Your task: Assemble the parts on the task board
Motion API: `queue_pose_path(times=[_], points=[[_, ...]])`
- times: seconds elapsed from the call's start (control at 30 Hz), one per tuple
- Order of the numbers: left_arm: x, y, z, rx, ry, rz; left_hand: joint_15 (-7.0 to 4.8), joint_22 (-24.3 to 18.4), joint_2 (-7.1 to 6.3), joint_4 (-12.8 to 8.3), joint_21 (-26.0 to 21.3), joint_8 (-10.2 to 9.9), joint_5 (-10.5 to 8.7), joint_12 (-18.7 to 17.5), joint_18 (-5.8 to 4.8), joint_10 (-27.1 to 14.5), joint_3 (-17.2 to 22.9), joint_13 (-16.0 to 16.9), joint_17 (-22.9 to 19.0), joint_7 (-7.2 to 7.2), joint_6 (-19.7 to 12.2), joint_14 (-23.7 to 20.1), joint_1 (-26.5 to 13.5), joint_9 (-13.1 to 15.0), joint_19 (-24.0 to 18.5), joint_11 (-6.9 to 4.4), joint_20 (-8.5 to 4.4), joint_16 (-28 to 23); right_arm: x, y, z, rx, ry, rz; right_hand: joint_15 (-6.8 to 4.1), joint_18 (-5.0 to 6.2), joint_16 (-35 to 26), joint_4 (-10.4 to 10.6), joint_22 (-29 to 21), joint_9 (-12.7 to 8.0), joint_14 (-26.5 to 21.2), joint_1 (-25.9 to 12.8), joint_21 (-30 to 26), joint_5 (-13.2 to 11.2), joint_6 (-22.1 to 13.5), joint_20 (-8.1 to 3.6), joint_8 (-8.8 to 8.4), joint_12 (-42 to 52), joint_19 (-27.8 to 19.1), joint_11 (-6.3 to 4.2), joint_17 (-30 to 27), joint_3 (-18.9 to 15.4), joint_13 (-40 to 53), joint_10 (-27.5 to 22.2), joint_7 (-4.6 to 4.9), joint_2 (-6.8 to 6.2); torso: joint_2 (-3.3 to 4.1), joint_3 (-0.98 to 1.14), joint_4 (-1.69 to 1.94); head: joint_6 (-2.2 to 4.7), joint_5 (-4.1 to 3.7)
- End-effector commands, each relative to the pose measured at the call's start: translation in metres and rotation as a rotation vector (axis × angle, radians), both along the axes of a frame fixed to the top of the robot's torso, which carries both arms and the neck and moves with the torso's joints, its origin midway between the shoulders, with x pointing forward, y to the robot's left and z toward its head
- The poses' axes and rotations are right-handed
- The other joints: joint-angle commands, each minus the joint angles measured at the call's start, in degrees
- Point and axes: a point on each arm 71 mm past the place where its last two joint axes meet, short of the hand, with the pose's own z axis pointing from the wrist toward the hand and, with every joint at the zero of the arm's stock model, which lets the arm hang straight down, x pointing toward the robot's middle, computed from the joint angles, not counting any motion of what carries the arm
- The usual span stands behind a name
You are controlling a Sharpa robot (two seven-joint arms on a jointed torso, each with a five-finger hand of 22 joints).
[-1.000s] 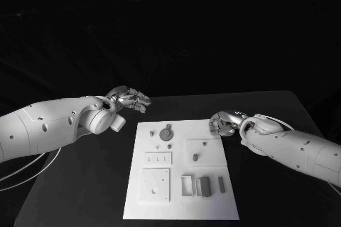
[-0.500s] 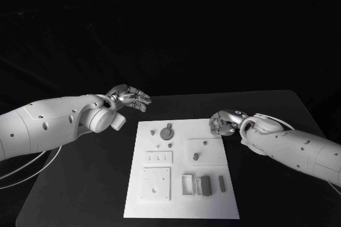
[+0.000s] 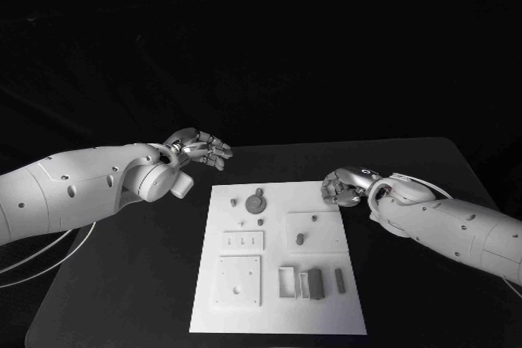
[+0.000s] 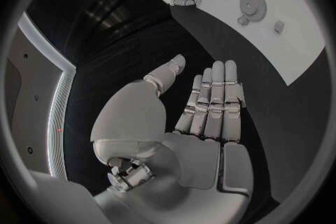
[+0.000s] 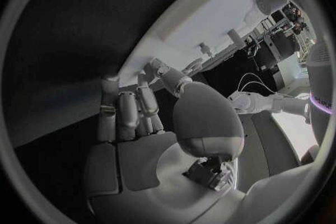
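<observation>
The task board [image 3: 277, 261] lies mid-table, its gear [image 3: 255, 204] and other small parts untouched. The left hand [image 3: 200, 149] hovers empty, fingers extended, beyond the board's far left corner. The right hand [image 3: 344, 189] curls at its far right edge; it holds nothing, so it probably must first pick a part.

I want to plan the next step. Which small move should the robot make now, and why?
Probably bring the right hand down over the task board toward the gear: this hand hovers at the board's far right corner, the left hand is off it, and neither holds a part.
</observation>
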Motion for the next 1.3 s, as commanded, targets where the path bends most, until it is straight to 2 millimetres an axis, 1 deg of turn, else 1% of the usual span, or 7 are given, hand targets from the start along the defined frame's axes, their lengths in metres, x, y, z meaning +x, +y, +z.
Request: queue_pose_path(times=[0.03, 0.23, 0.4, 1.07, 1.17, 1.23, 1.3], points=[[0.0, -0.002, 0.001, -0.002, -0.005, -0.014, -0.04, 0.06, 0.38, 0.03, -0.31, -0.21, 0.21, -0.24, 0.61, 0.05, -0.31, 0.09, 0.07, -0.06, 0.26, 0.4, -0.34, 0.05, 0.2, -0.15, -0.01, -0.34, 0.0, 0.0, -0.001, -0.006, 0.001, 0.003, 0.03, 1.57, 0.04, -0.47, 0.94, 0.08, 0.08, 0.02, 0.18, -0.26, 0.58, -0.18, 0.2, 0.18, -0.04, 0.21, -0.01, 0.03, -0.05, -0.03, 0.2, 0.68, 0.05, -0.02, -0.06, -0.04, -0.12], [0.0, -0.002, 0.001, -0.003, -0.006, -0.016, -0.04, 0.06, 0.39, 0.03, -0.32, -0.22, 0.22, -0.24, 0.61, 0.06, -0.31, 0.09, 0.08, -0.06, 0.26, 0.4, -0.34, 0.06, 0.21, -0.15, -0.01, -0.35, -0.002, 0.003, -0.001, 0.0, 0.003, 0.02, -0.03, 1.57, 0.0, -0.68, 0.93, 0.26, 0.1, -0.13, 0.2, -0.26, 1.51, -0.16, 0.52, 0.29, -0.08, 0.06, 0.01, 0.2, -0.13, 0.05, 0.01, 1.5, 0.0, 0.03, 0.04, -0.21, -0.24], [0.0, -0.003, 0.001, -0.004, -0.004, -0.021, -0.04, 0.12, 0.62, 0.11, -0.39, -0.03, 0.22, 0.02, 0.6, 0.6, -0.27, 0.28, 0.22, -0.22, 0.7, 0.45, -0.42, 0.16, 0.22, -0.37, -0.01, -0.5, -0.003, 0.005, 0.0, 0.012, -0.004, 0.024, -0.4, 1.57, -0.05, -0.99, 0.94, 0.61, 0.07, -0.51, 0.23, -0.26, 2.96, -0.12, 1.08, 0.43, -0.14, -0.39, -0.04, 0.23, -0.29, 0.16, -0.48, 2.04, -0.01, 0.01, 0.07, -0.3, -0.22], [0.0, -0.005, 0.0, 0.029, 0.003, -0.066, -0.26, 0.65, 2.1, 1.0, -0.66, 1.46, 0.21, 1.53, 0.67, 5.17, -0.24, 1.32, 1.28, -2.09, 5.31, 1.31, -1.88, 0.67, 0.73, -2.36, -0.17, -1.28, -0.006, 0.007, 0.003, 0.05, 0.001, 0.008, -1.15, 1.57, -0.16, -1.05, 0.89, 1.35, -0.33, -1.44, 0.2, -0.26, 5.1, -0.07, 1.83, 0.37, -0.26, -1.18, -0.55, 0.26, -0.89, -0.2, -1.31, 2.17, -0.01, 0.08, -0.01, -0.32, -0.03], [0.0, -0.008, 0.0, 0.064, -0.012, -0.06, -0.45, 0.81, 2.27, 1.42, -0.56, 1.32, 0.21, 1.56, 0.72, 5.75, -0.39, 1.41, 1.58, -2.2, 5.63, 1.79, -2.53, 0.55, 1.13, -2.6, -0.34, -1.24, -0.01, 0.01, 0.005, 0.059, 0.001, 0.009, -1.21, 1.57, -0.17, -1.09, 0.89, 1.42, -0.32, -1.49, 0.22, -0.26, 5.22, -0.08, 1.87, 0.38, -0.25, -1.24, -0.54, 0.24, -0.9, -0.18, -1.37, 2.08, -0.07, 0.11, -0.07, -0.22, 0.1], [-0.001, -0.01, -0.002, 0.1, 0.005, -0.071, -0.63, 0.98, 2.0, 1.69, -0.4, 0.61, 0.2, 1.71, 0.78, 6.28, -0.61, 1.53, 1.85, -1.82, 4.76, 2.23, -3.04, 0.2, 1.52, -2.81, -0.51, -1.12, -0.012, 0.015, 0.009, 0.07, 0.0, 0.015, -1.25, 1.57, -0.18, -1.1, 0.89, 1.46, -0.27, -1.56, 0.23, -0.26, 5.29, -0.08, 1.88, 0.38, -0.24, -1.28, -0.46, 0.2, -0.93, -0.2, -1.4, 1.99, -0.11, 0.09, -0.11, -0.03, 0.13], [-0.001, -0.012, -0.003, 0.137, 0.02, -0.082, -0.7, 1.1, 1.69, 2.7, -0.31, 0.39, 0.14, 1.78, 0.74, 6.58, -1.25, 1.62, 2.07, -1.64, 4.62, 2.5, -4.64, 0.07, 1.76, -2.9, -0.56, -1.04, -0.013, 0.02, 0.015, 0.078, -0.005, 0.022, -1.27, 1.57, -0.18, -1.1, 0.89, 1.49, -0.27, -1.61, 0.23, -0.26, 5.35, -0.08, 1.9, 0.39, -0.23, -1.3, -0.46, 0.18, -0.93, -0.19, -1.43, 1.93, -0.16, 0.09, -0.2, 0.15, 0.17]])
